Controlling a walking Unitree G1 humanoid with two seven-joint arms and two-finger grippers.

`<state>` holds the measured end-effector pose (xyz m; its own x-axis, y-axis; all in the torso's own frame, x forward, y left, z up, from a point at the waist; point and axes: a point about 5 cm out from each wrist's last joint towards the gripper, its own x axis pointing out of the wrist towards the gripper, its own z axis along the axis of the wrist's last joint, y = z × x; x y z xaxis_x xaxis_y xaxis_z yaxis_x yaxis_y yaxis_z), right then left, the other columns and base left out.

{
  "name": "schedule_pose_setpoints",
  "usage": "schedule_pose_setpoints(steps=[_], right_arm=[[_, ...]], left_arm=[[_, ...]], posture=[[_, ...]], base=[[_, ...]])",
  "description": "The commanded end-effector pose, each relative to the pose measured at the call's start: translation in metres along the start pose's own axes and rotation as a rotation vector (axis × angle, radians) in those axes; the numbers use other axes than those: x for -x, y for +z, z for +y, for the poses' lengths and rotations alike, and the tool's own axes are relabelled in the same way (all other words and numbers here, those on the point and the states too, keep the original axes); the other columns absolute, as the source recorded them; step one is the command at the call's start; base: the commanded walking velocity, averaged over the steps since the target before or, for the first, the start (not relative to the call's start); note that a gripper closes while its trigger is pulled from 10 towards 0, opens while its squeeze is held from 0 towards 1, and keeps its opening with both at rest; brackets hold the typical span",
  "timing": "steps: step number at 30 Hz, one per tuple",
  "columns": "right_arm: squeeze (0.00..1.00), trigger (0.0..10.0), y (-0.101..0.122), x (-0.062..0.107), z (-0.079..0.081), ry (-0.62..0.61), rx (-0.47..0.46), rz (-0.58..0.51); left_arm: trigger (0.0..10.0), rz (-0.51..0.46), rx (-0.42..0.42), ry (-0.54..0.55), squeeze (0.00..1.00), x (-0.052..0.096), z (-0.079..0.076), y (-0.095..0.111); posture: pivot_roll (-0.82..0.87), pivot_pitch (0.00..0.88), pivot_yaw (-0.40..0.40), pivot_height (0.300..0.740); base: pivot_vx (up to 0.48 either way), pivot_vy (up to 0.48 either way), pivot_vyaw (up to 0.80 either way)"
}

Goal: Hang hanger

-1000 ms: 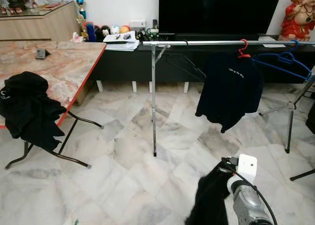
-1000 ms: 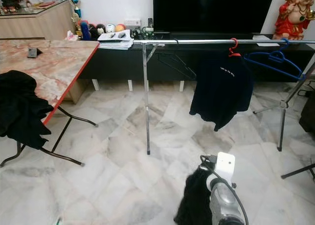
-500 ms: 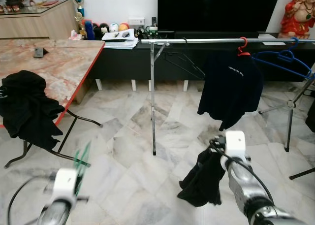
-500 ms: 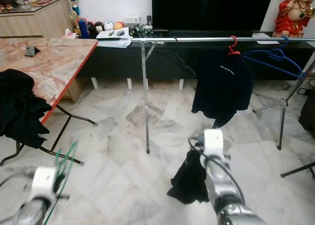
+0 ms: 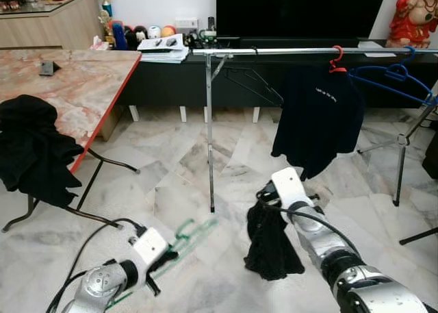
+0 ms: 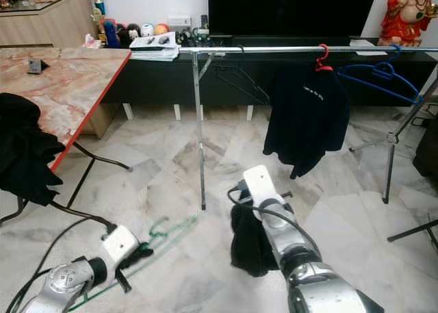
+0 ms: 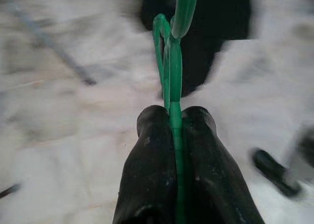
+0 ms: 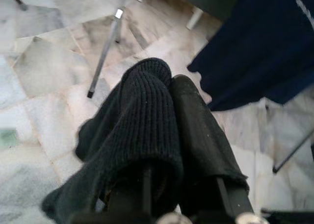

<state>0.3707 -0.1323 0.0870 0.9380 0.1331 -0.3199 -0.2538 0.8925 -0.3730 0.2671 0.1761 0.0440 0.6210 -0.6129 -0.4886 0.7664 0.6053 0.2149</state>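
One green hanger (image 7: 170, 67) (left fingers (image 7: 152, 155) clamped), one black garment (image 5: 272, 244).

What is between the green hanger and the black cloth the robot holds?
Only bare marble floor. In the left eye view the green hanger in the left gripper and the black garment in the right gripper hang apart.

Living room surroundings, marble floor.
Pale veined marble tile floor (image 5: 171, 190). Folding table with pink marble-pattern top and red edge (image 5: 82, 87) at left; black crumpled garment (image 5: 31, 148) draped over its near edge, small dark object (image 5: 46, 68) on top. Black low TV console (image 5: 171, 87) along wall, stack of papers (image 5: 163, 44) on it, large black screen (image 5: 301, 11) above. Red figurine (image 5: 413, 15) far right.
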Motion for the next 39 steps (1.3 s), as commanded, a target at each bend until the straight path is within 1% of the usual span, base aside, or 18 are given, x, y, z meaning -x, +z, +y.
schedule_pose_setpoints(steps=[1, 3, 4, 8, 9, 10, 12, 13, 16, 18, 21, 23, 25, 27, 31, 34, 35, 39], right_arm=[[0.0, 10.0, 0.013, -0.003, 0.004, 0.023, 0.05, -0.033], [0.0, 10.0, 0.016, -0.004, 0.009, 0.027, 0.089, -0.034], [0.0, 10.0, 0.016, -0.004, 0.009, 0.027, 0.089, -0.034], [0.0, 10.0, 0.016, -0.004, 0.013, 0.015, 0.055, -0.025], [0.0, 10.0, 0.016, -0.004, 0.013, 0.015, 0.055, -0.025], [0.0, 10.0, 0.017, -0.004, 0.014, 0.006, 0.05, -0.02], [0.0, 10.0, 0.018, -0.005, 0.015, 0.004, 0.043, -0.018], [0.0, 10.0, 0.018, -0.005, 0.016, -0.002, 0.024, -0.01], [0.0, 10.0, 0.018, -0.005, 0.016, -0.006, 0.011, -0.003], [0.0, 10.0, 0.019, -0.005, 0.016, -0.019, -0.028, 0.006], [0.0, 10.0, 0.02, -0.006, 0.015, -0.033, -0.054, 0.015], [0.0, 10.0, 0.02, -0.006, 0.015, -0.039, -0.067, 0.018], [0.0, 10.0, 0.02, -0.006, 0.015, -0.041, -0.073, 0.021], [0.0, 10.0, 0.019, -0.006, 0.016, -0.045, -0.104, 0.032], [0.0, 10.0, 0.018, -0.006, 0.017, -0.049, -0.111, 0.041], [0.0, 10.0, 0.018, -0.006, 0.017, -0.052, -0.115, 0.045], [0.0, 10.0, 0.019, -0.006, 0.017, -0.052, -0.118, 0.043], [0.0, 10.0, 0.021, -0.006, 0.016, -0.055, -0.127, 0.038]], left_arm=[[10.0, -0.005, -0.001, -0.092, 0.0, 0.0, -0.008, 0.007], [10.0, -0.015, 0.004, -0.154, 0.0, 0.0, -0.014, 0.014], [10.0, -0.015, 0.004, -0.154, 0.0, 0.0, -0.014, 0.014], [10.0, -0.066, 0.038, -0.219, 0.0, 0.0, -0.02, 0.025], [10.0, -0.066, 0.038, -0.219, 0.0, 0.0, -0.02, 0.025], [10.0, -0.068, 0.04, -0.248, 0.0, 0.001, -0.022, 0.027], [10.0, -0.067, 0.041, -0.262, 0.0, 0.001, -0.023, 0.028], [10.0, -0.07, 0.042, -0.291, 0.0, 0.0, -0.026, 0.029], [10.0, -0.071, 0.045, -0.316, 0.0, 0.0, -0.029, 0.031], [10.0, -0.08, 0.048, -0.342, 0.0, 0.0, -0.033, 0.037], [10.0, -0.094, 0.042, -0.303, 0.0, -0.004, -0.032, 0.044], [10.0, -0.122, 0.072, -0.277, 0.0, -0.007, -0.031, 0.05], [10.0, -0.137, 0.085, -0.276, 0.0, -0.008, -0.032, 0.054], [10.0, -0.155, 0.097, -0.312, 0.0, -0.011, -0.04, 0.06], [10.0, -0.156, 0.096, -0.327, 0.0, -0.014, -0.046, 0.063], [10.0, -0.164, 0.08, -0.269, 0.0, -0.02, -0.045, 0.066], [10.0, -0.164, 0.071, -0.211, 0.0, -0.024, -0.04, 0.066], [10.0, -0.165, 0.067, -0.12, 0.0, -0.027, -0.032, 0.066]], posture=[[0.07, 0.0, -0.023, 0.74], [0.08, 0.0, -0.027, 0.74], [0.08, 0.0, -0.027, 0.74], [0.08, 0.0, -0.028, 0.74], [0.08, 0.0, -0.028, 0.74], [0.08, 0.0, -0.028, 0.74], [0.08, 0.0, -0.028, 0.74], [0.08, 0.0, -0.029, 0.74], [0.08, 0.0, -0.029, 0.74], [0.09, 0.0, -0.031, 0.74], [0.09, 0.0, -0.032, 0.74], [0.09, 0.0, -0.034, 0.74], [0.09, 0.0, -0.034, 0.74], [0.09, 0.0, -0.035, 0.74], [0.09, 0.0, -0.036, 0.74], [0.09, 0.0, -0.038, 0.74], [0.09, 0.0, -0.04, 0.74], [0.09, 0.0, -0.042, 0.74]], base=[[0.0, 0.0, 0.0], [0.0, 0.0, 0.0], [0.0, 0.0, 0.0], [0.0, 0.0, 0.0], [0.0, 0.0, 0.0], [0.0, 0.0, 0.0], [0.0, 0.0, 0.0], [0.0, 0.0, 0.0], [0.0, 0.0, 0.0], [0.0, 0.0, 0.0], [0.0, 0.0, 0.0], [0.0, 0.0, 0.0], [0.0, 0.0, 0.0], [0.0, 0.0, 0.0], [0.0, 0.0, 0.0], [0.0, 0.0, 0.0], [0.0, 0.0, 0.0], [0.0, 0.0, 0.0]])
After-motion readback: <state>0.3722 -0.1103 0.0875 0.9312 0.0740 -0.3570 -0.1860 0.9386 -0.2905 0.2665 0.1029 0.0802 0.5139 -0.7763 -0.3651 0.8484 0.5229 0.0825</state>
